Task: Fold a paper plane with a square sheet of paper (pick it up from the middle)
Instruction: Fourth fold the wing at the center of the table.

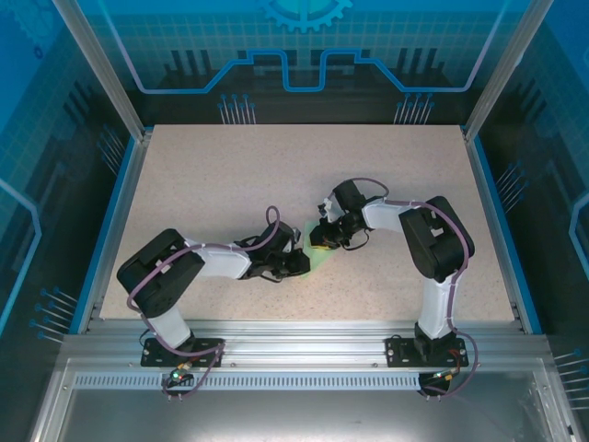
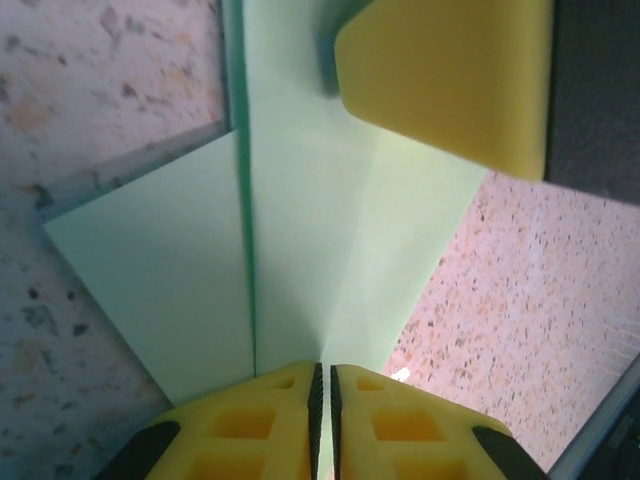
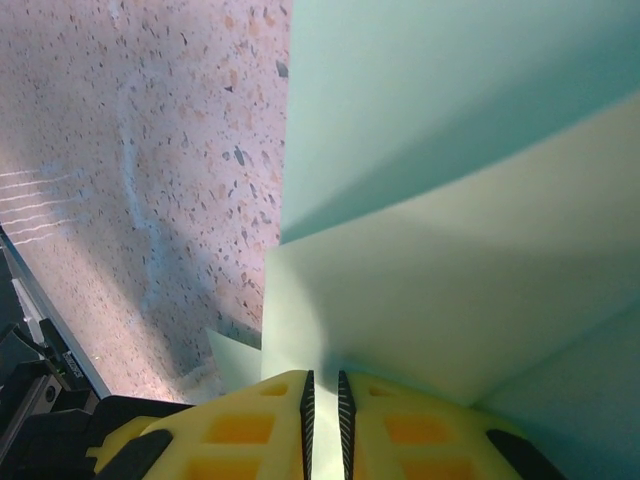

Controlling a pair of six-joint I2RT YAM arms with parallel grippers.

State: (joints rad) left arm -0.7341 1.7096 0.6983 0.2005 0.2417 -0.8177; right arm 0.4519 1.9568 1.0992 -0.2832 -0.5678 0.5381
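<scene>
1. Where things are: the paper (image 2: 300,250) is in the middle of the table (image 1: 230,184), under my two grippers. It's partly folded, with a long crease down it and a flap splayed out to one side.
2. Left gripper (image 2: 322,395): jaws nearly closed, with nothing clamped in the slit between the yellow fingers. So it's narrow but not holding the paper.
3. Right gripper (image 3: 322,400): same story, narrow, resting on the paper without pinching it. From the left wrist cam I can see one yellow pad (image 2: 450,80) of it sitting on the far part of the paper.
4. My read on the step is that I'm setting a fold along that centre crease. To do it well I'd keep both grippers lined up on the crease and avoid pulling the arms apart, since thin paper tears or slips fast.
5. I'd also press the fold down flat onto the table rather than creasing in the air, and watch that the loose flap doesn't get dragged crooked.
6. I can't tell if the underside is touching the table or floating just above it.
7. Containers: there's no bin or tray in this job, it's all happening over bare tabletop.
</scene>
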